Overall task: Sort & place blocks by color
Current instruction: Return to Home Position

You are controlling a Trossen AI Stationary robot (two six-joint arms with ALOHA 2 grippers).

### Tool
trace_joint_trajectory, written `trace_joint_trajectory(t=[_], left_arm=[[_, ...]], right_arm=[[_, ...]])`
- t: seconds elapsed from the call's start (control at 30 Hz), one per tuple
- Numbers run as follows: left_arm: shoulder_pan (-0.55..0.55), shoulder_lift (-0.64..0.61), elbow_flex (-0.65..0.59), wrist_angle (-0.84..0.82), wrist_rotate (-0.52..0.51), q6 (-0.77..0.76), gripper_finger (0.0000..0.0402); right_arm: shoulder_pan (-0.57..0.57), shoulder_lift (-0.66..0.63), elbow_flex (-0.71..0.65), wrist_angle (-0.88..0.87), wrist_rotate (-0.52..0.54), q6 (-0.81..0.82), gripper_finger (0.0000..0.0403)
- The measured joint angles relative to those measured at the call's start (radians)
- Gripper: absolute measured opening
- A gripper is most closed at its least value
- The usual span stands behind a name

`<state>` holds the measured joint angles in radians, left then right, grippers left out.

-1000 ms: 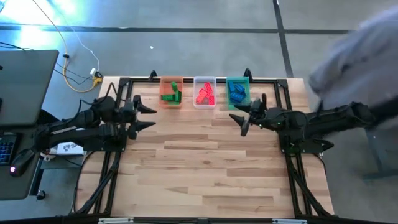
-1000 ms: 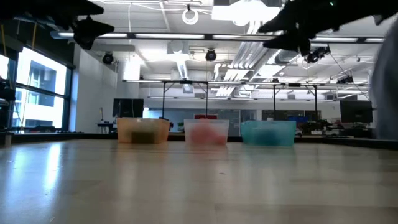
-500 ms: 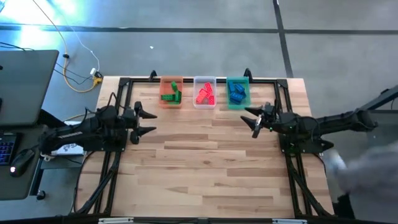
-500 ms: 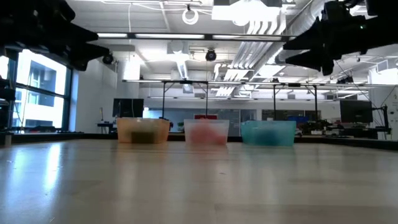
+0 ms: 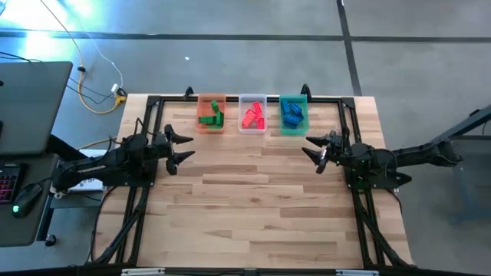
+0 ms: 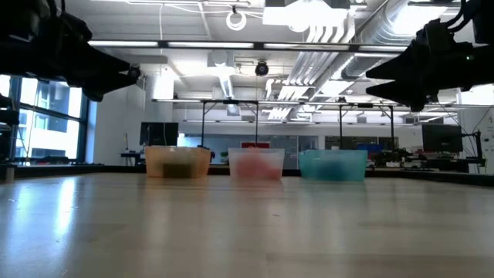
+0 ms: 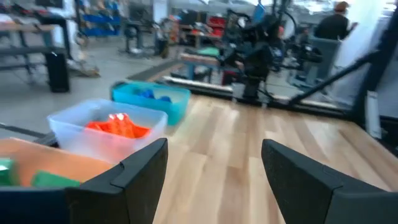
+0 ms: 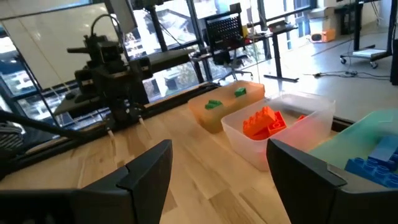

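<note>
Three bins in a row at upper centre of the high view, along the far edge of the tabletop (image 5: pixel 261 207), set close side by side.
- Orange bin (image 5: pixel 212 129), leftmost: green blocks (image 5: pixel 211 115) inside.
- Clear bin (image 5: pixel 252 129), middle: red-orange blocks (image 5: pixel 253 116) inside.
- Green bin (image 5: pixel 294 131), rightmost: blue blocks (image 5: pixel 292 113) inside.

The low view shows the same row at mid-frame in the same order. The contents are only coloured blurs through the walls.

Left gripper (image 5: pixel 189 146): left of centre, below and left of the orange bin in the frame, apart from it. Jaws apart, nothing between them; its wrist view shows wood in the gap.

Right gripper (image 5: pixel 307 146): right of centre, near the green bin's lower edge, not touching it. Jaws apart, holding nothing.

The two grippers point inward at each other. In the low view both arms hang in the upper corners, well above the tabletop.

Writing: a white tag (image 5: pixel 86 182) by the left arm's base carries dark marks too small to read.

Off the tabletop, frame left: a laptop (image 5: pixel 31 100), a mouse (image 5: pixel 27 198), and a yellow cable (image 5: pixel 100 96) on the floor. A person (image 7: pixel 333 23) stands far back in the left wrist view, upper right.
</note>
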<state>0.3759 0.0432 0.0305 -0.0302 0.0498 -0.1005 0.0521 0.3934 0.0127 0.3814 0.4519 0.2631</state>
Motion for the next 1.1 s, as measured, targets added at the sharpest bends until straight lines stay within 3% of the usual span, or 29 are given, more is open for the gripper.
trace_joint_trajectory(t=[0.63,0.83,1.1], left_arm=[[0.0,-0.04,0.0,0.032,-0.37,0.036,0.025],[-0.025,-0.04,0.0,0.029,-0.313,0.035,0.025],[-0.092,-0.037,0.0,0.02,-0.263,0.041,0.025]], right_arm=[[0.0,-0.049,-0.003,-0.187,-0.088,-0.043,0.025],[0.0,-0.05,-0.003,-0.253,-0.096,-0.03,0.025],[0.0,-0.068,-0.003,-0.226,-0.221,-0.041,0.025]])
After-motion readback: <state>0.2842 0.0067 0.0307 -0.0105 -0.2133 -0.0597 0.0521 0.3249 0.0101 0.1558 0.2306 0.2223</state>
